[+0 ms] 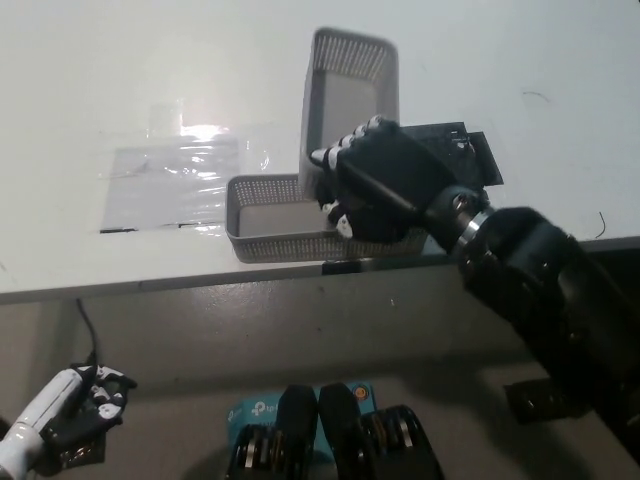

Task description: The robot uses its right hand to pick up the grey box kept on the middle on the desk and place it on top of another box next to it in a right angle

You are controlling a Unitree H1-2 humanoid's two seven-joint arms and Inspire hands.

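R hand gripped grey box, fingers wrapped round it, held crosswise over 2nd box, contact unclear. L hand low below bench, fingers prob. curled.

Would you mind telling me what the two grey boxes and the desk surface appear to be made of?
Both the held grey box and the lower grey box look like matte moulded plastic: their walls are a fine, regular mesh of small holes. The desk looks like a smooth white laminate or painted board, slightly glossy, since it shows a bright glare patch. The right hand grips the upper box.
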